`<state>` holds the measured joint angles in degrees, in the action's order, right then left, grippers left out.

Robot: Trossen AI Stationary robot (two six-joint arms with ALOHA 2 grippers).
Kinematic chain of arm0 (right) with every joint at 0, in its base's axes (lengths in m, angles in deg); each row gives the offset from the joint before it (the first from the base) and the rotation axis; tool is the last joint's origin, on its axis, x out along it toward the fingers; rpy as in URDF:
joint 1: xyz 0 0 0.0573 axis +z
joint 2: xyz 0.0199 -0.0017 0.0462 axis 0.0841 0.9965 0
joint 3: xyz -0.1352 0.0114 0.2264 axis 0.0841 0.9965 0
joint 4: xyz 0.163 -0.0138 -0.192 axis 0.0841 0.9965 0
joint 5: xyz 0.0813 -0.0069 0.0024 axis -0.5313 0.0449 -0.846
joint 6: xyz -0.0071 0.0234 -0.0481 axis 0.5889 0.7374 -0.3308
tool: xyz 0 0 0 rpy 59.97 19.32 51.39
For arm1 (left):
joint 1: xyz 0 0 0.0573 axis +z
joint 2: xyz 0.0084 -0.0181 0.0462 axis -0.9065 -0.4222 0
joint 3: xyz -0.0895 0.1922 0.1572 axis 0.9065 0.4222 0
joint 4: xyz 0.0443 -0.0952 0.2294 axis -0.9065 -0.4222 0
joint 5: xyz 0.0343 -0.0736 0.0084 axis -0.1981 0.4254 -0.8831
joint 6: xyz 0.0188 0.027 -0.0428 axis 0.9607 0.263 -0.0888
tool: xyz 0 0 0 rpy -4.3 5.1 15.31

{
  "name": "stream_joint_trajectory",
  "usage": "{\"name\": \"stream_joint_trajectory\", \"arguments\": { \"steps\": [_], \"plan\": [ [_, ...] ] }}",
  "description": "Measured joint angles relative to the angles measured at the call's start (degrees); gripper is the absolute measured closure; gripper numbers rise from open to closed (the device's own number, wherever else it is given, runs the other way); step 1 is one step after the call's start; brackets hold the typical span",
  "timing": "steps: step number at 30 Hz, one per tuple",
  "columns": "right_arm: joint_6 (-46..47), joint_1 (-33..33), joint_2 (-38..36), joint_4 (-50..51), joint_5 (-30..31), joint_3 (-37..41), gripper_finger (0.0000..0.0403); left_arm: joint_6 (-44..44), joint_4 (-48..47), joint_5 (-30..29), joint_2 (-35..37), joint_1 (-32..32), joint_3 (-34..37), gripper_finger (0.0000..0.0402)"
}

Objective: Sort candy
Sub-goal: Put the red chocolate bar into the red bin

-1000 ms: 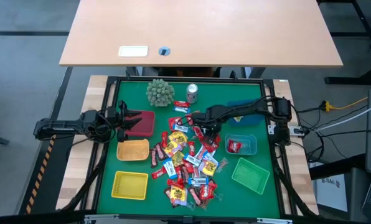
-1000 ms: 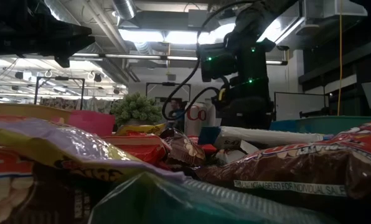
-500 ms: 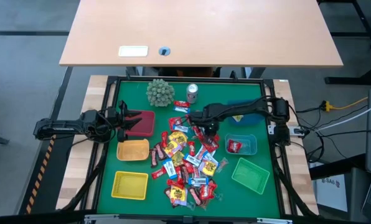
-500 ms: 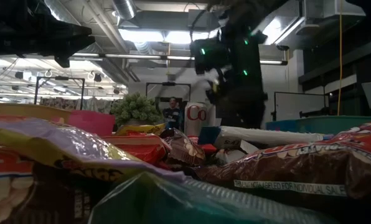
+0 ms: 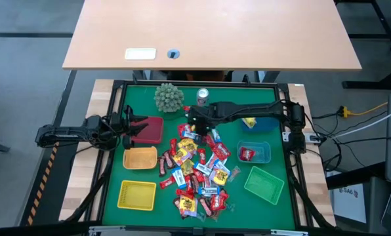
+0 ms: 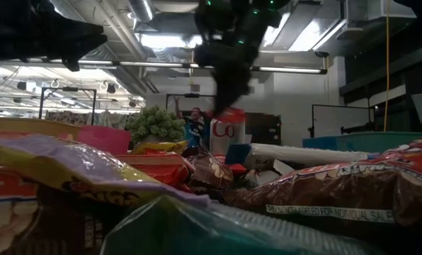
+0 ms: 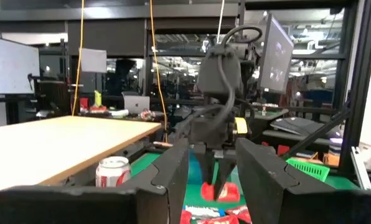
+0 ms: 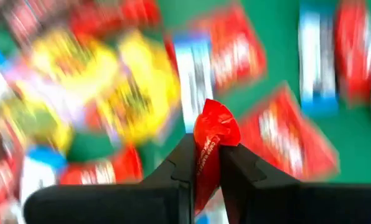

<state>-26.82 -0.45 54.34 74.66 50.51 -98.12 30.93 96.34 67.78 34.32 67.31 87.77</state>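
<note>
Candy (image 5: 199, 172), a loose heap of small sweets in shiny red, yellow, blue-white and brown foil wrappers, lies across the middle of the green-matted counter (image 5: 113, 180), between the baskets on either side. One piece, a red foil-wrapped sweet (image 8: 211, 140), is lifted clear of the heap and pinched between the two dark fingers of the right end effector (image 8: 205, 163), which is closed narrow on it above the far edge of the pile, near the silver drink can (image 5: 202, 97). The wrapper stands up out of the fingers with a crumpled, twisted end, so the hold appears to be on the lower body of the piece. Judged from this, the sweets are very light, small and thin; the foil is slick and crushes readily, and the loose wrapper ends offer little to hold. A grip across the flat body of a piece, rather than on a wrapper tail, seems the more secure, and pieces overlapping in the heap are likely to drag neighbours along. The left end effector (image 7: 211, 171) waits with its fingers parted and empty at the left side of the counter, beside the dark red plastic basket (image 5: 153, 129). Also present are an orange basket (image 5: 140, 158), a yellow mesh basket (image 5: 137, 195), a green mesh basket (image 5: 264, 184), and a clear-blue tray (image 5: 264, 155) already containing a red piece. A spiky green ball (image 5: 168, 97) stands near the can.
</note>
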Motion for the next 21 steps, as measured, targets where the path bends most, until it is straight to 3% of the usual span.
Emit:
{"name": "stream_joint_trajectory", "arguments": {
  "steps": [13, 21],
  "plan": [
    [-2.9, 0.0, 6.6, -46.8, -3.0, -0.1, 0.0353, 0.0, 0.6, 0.0, 0.0, 0.0, 0.0, 0.028],
    [-2.9, 0.0, 13.8, -64.1, -2.9, -0.1, 0.0352, 0.0, 0.5, 0.0, 0.0, 0.0, 0.0, 0.028]
  ]
}}
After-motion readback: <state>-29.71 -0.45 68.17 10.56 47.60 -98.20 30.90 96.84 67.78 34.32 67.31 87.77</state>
